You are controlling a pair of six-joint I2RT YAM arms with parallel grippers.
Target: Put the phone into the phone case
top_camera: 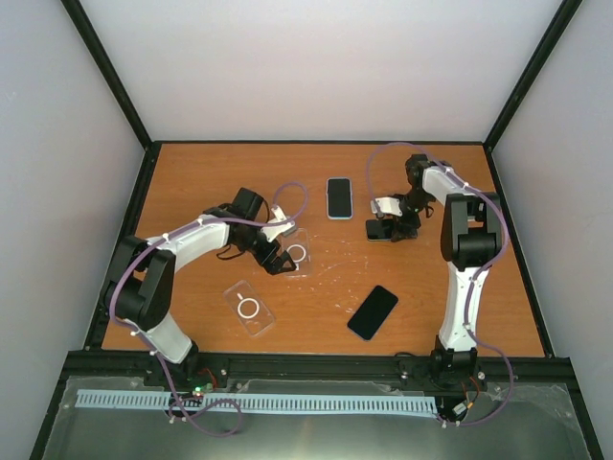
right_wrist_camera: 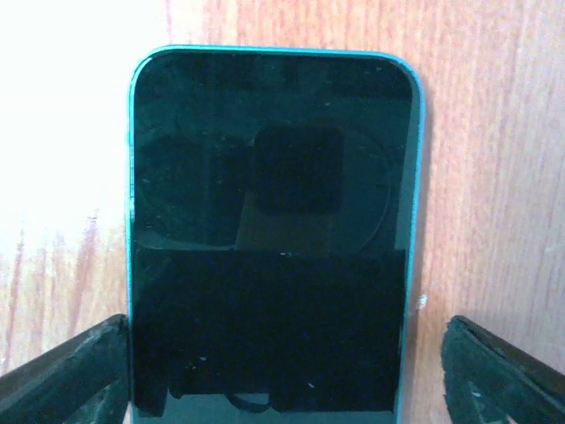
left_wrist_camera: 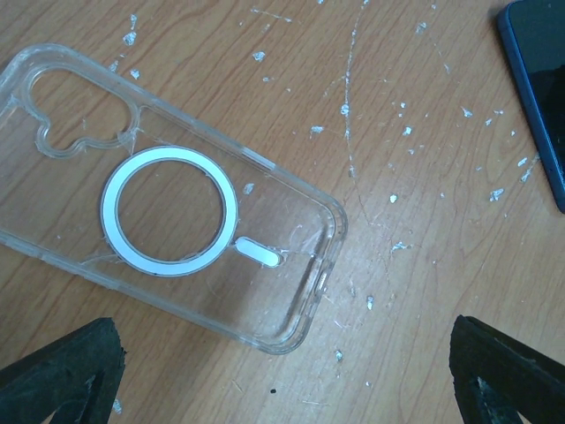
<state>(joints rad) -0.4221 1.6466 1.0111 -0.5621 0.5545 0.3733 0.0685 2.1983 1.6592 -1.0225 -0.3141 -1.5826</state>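
Note:
A clear phone case (left_wrist_camera: pixel 177 203) with a white ring lies flat on the wooden table just ahead of my left gripper (left_wrist_camera: pixel 282 389), which is open and empty; the case (top_camera: pixel 298 253) and that gripper (top_camera: pixel 278 259) also show in the top view. A phone (right_wrist_camera: pixel 274 238) with a teal rim and black screen lies face up between the open fingers (right_wrist_camera: pixel 62 371) of my right gripper (right_wrist_camera: pixel 282 380), low over it. In the top view the right gripper (top_camera: pixel 388 226) covers the right part of this phone (top_camera: pixel 375 231).
A second clear case (top_camera: pixel 249 309) lies near the front left. A black phone (top_camera: pixel 373 312) lies front centre and a light-rimmed phone (top_camera: pixel 339 197) at the back centre. A dark-blue phone edge (left_wrist_camera: pixel 538 88) shows in the left wrist view. Black frame rails border the table.

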